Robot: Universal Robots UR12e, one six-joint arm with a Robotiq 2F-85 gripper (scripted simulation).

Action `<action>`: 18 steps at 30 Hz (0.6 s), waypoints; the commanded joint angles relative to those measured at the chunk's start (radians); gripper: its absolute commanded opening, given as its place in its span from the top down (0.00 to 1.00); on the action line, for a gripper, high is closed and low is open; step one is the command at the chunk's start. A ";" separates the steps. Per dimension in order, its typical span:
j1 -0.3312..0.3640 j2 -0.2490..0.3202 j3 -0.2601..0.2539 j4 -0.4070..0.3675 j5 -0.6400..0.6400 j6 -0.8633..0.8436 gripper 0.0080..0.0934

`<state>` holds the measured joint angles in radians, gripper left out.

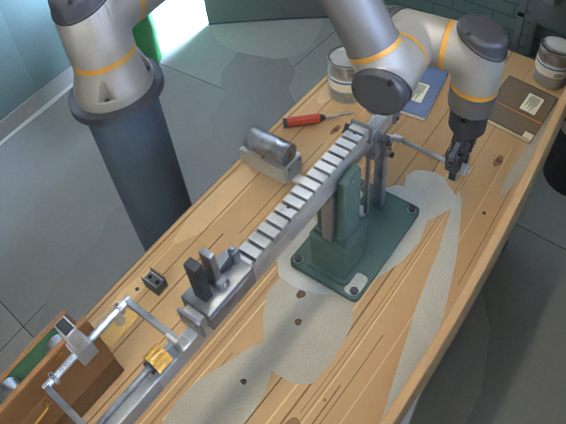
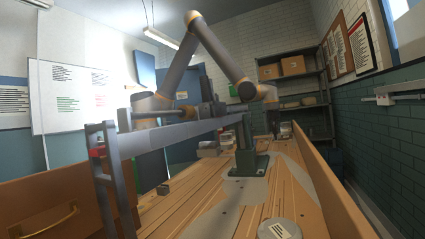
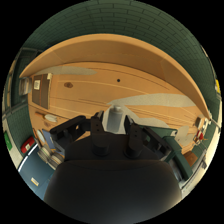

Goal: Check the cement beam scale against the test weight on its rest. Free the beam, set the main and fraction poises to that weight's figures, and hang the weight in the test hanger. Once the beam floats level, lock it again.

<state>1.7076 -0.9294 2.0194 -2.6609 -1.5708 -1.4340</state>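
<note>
The far end of the beam (image 1: 305,187) is hidden behind my arm's elbow, where a thin lock lever (image 1: 425,150) sticks out from the post toward the bench's wall side. My gripper (image 1: 457,167) hangs straight down over the lever's grey knob (image 3: 114,118), open, with the knob between its fingers and nothing held. The beam runs along the bench on a green pillar (image 1: 345,220), with dark poises (image 1: 205,272) near its near end. The cylindrical test weight (image 1: 270,145) lies on its grey rest beside the beam. The hanger frame (image 1: 90,340) stands at the near end.
The bench's raised wooden edge (image 2: 328,184) runs close along the gripper's wall side. A red screwdriver (image 1: 307,119), tins (image 1: 342,75), a blue book and a brown book (image 1: 522,107) lie at the far end. A wooden drawer box (image 2: 49,203) sits at the near end.
</note>
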 commanded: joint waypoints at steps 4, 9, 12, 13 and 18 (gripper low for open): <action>0.000 -0.001 0.000 0.000 0.000 0.000 0.48; 0.000 -0.001 0.000 0.000 0.000 0.000 0.51; 0.000 -0.001 0.000 0.000 0.000 0.000 0.58; 0.000 -0.001 0.000 0.000 0.000 0.000 0.61; 0.000 -0.001 0.000 0.000 0.000 0.000 0.72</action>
<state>1.7076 -0.9294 2.0194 -2.6609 -1.5708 -1.4340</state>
